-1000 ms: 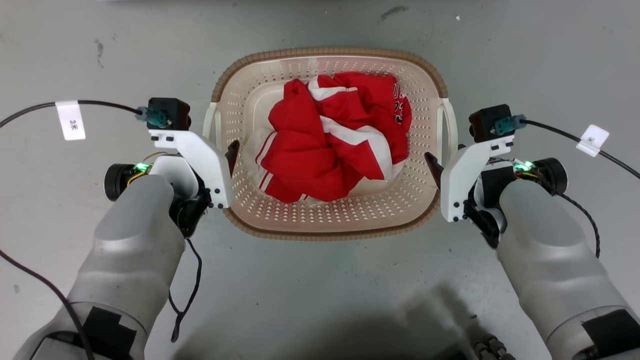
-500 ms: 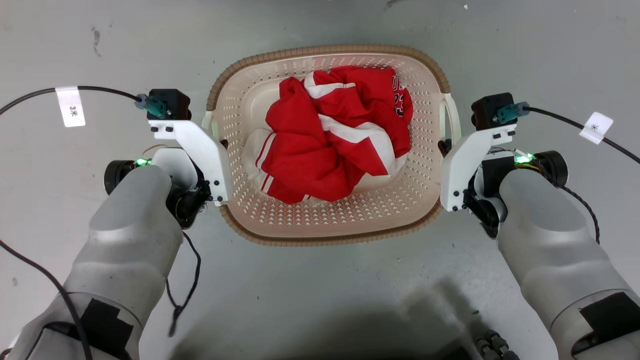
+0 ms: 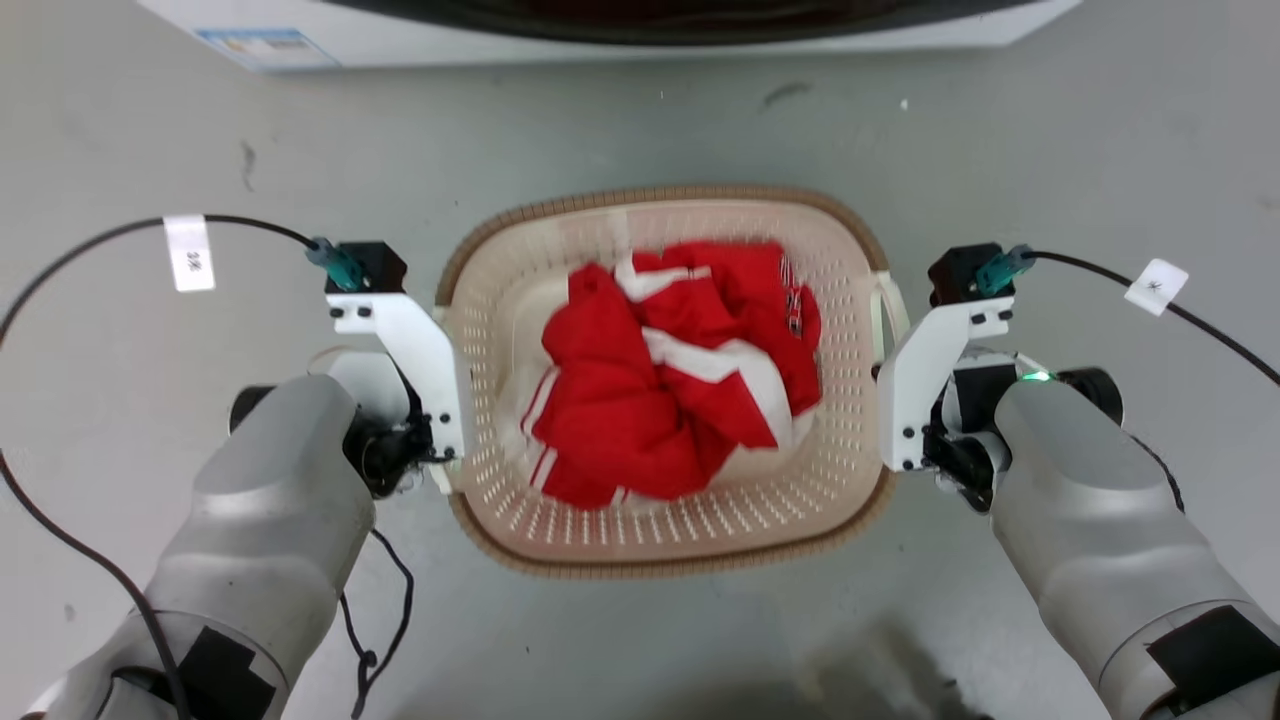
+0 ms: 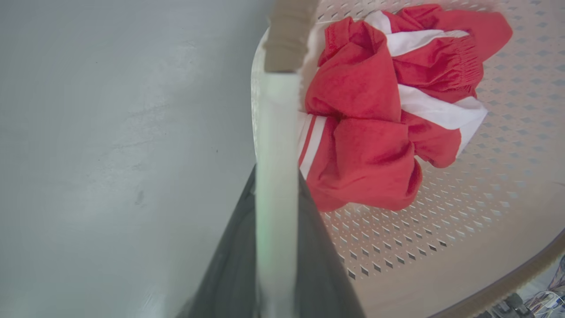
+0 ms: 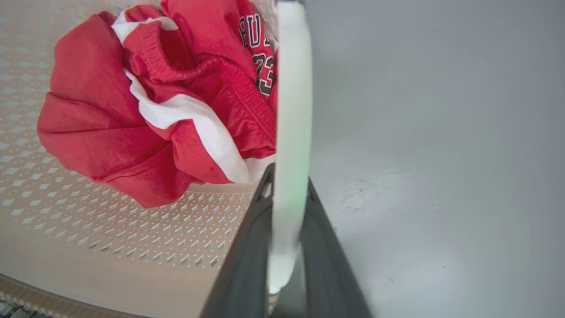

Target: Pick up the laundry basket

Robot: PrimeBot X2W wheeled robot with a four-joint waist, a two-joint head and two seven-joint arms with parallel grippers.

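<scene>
Laundry basket (image 3: 660, 193), oval cream plastic with brown rim, lies long axis left-right over grey floor (image 3: 640, 640), left fingers (image 4: 229, 269) and right fingers (image 5: 326, 265) clamped on its white end handles (image 4: 276, 123).

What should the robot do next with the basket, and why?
Probably raise both arms straight up together, slowly. The left gripper is closed on the left handle and the right gripper on the right handle, so the laundry basket looks gripped on both sides. Lifting evenly should keep it level and the red clothes inside.
</scene>
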